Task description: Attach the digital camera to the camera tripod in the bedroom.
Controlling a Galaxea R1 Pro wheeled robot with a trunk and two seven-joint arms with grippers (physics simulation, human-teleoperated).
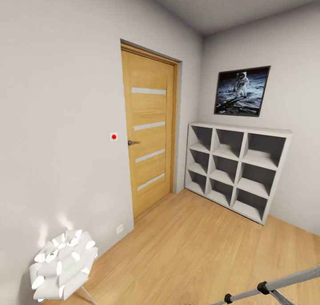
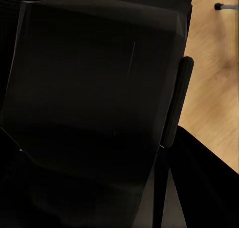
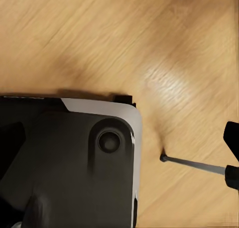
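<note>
Head view: I'm looking at a bedroom corner. Biggest thing is the white walls, then the wood floor. Wooden door [image 1: 149, 132] with four pale strips stands shut in the left wall, dark handle [image 1: 133, 142] on its left edge, small white switch with a red dot [image 1: 114, 136] just beside it. White cube shelf [image 1: 238, 169] stands against the far wall, three by three. Astronaut picture [image 1: 242, 91] hangs above it. White petal-shaped lamp [image 1: 62, 265] glows low on the left, near the wall. Tripod [image 1: 275, 286]: I see two silver legs with black joints crossing the lower right corner (head and handle out of frame).

Left wrist view: mostly dark robot body [image 2: 94, 103], close up and blurred. A strip of floor at one side, with a thin grey rod and black tip [image 2: 225, 6] at the corner, probably a tripod leg. Fingers: cannot tell their state.

Right wrist view: floor under a black-and-grey robot part [image 3: 74, 163] with a round recess. A thin tripod leg [image 3: 194, 164] touches the floor just beside it. Fingers: cannot tell here either.
</note>
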